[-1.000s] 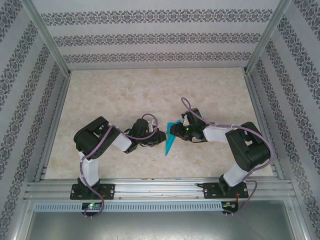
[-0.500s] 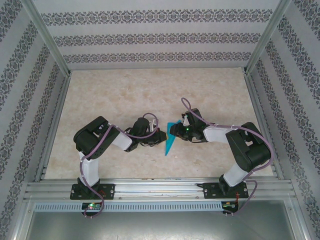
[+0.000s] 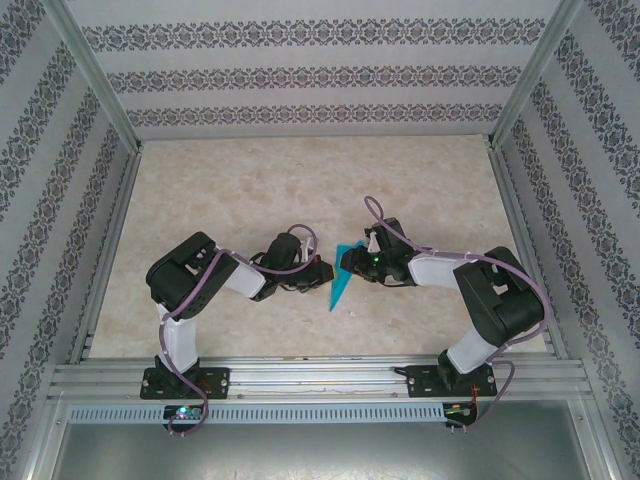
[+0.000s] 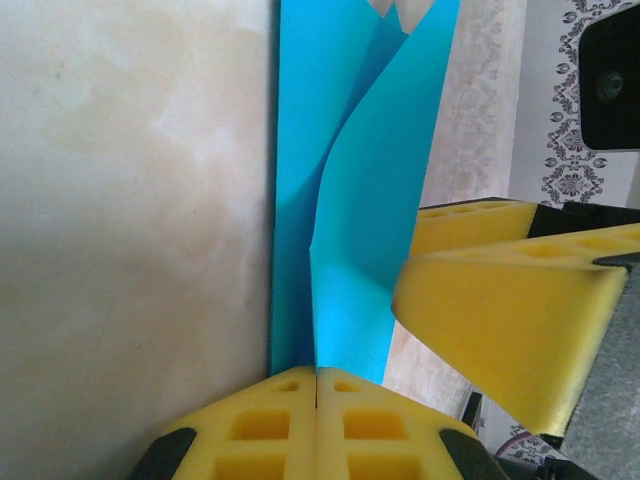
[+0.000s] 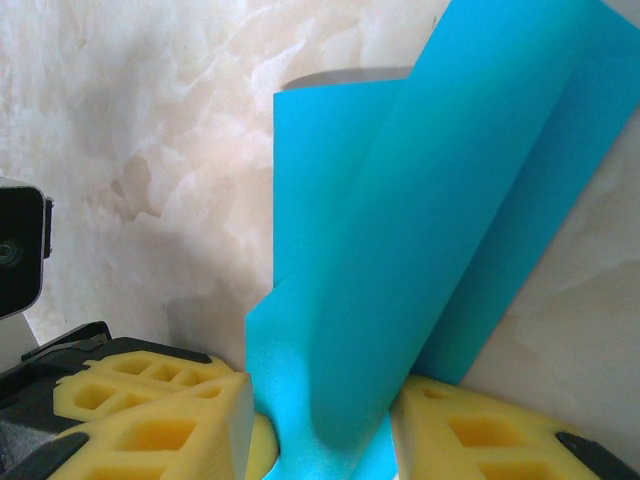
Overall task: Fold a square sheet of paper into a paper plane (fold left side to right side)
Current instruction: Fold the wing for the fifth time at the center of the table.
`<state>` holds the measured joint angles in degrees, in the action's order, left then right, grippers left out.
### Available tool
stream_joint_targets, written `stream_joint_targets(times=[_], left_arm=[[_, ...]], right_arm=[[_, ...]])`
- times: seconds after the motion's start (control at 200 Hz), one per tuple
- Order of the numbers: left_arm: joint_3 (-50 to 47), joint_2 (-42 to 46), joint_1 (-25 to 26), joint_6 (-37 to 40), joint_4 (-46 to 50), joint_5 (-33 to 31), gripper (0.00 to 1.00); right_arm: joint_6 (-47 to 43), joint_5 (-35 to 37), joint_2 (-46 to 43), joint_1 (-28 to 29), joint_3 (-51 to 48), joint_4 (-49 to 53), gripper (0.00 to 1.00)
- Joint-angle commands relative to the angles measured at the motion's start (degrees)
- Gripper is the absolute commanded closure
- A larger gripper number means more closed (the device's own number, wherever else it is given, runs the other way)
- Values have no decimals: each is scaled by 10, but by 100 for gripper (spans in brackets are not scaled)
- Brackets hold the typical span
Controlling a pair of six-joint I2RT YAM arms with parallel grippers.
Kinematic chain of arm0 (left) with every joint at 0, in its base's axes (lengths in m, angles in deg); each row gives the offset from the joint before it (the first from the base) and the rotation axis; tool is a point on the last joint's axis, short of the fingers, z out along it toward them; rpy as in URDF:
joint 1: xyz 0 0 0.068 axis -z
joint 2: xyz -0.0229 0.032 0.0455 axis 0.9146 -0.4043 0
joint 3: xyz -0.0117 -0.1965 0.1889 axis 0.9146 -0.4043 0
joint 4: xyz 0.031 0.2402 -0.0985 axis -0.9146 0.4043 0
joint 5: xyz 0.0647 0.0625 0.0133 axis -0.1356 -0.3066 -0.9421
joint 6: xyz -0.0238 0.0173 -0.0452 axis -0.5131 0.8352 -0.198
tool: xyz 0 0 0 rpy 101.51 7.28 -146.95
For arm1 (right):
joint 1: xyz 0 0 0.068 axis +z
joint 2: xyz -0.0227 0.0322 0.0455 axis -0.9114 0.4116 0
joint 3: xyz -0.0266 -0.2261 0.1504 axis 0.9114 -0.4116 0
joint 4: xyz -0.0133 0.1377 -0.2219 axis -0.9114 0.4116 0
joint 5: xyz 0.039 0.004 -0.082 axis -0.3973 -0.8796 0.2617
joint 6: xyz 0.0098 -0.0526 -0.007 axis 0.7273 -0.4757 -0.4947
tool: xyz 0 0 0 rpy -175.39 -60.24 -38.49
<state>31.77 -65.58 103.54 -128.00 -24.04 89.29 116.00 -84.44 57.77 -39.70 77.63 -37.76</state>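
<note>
The teal-blue paper (image 3: pixel 340 281) lies mid-table between the two grippers, creased to a narrow shape with its point toward the near edge. In the left wrist view the paper (image 4: pixel 340 200) has one layer flat on the table and a flap rising to the right. My left gripper (image 3: pixel 322 270) is shut on the paper's near edge, its yellow fingers (image 4: pixel 250 430) pressed together. My right gripper (image 3: pixel 346 262) holds the raised flap (image 5: pixel 420 220), which bulges between its fingers (image 5: pixel 150 425). They stand a little apart, pressing the flap from both sides.
The beige marbled tabletop (image 3: pixel 250 190) stretches far behind the grippers. Patterned walls and a metal frame (image 3: pixel 100 90) enclose it on three sides. The right gripper's yellow finger (image 4: pixel 510 330) shows in the left wrist view, close beside the left gripper.
Hardly anything differs. Both arms have stayed still, and the paper stays in the same spot between the grippers.
</note>
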Motion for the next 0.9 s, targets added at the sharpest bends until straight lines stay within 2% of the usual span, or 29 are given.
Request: stream_joint_targets(times=[0.0,0.415,0.894], left_arm=[[6,-37,7,27,85,-43,100],[24,-49,13,35,109,-41,100],[41,-48,21,47,125,-38,100]], right_arm=[[2,1,-17,-5,-7,-4,58],[3,9,-34,-12,-10,21,58],[-17,15,-96,-35,-1,110,58]])
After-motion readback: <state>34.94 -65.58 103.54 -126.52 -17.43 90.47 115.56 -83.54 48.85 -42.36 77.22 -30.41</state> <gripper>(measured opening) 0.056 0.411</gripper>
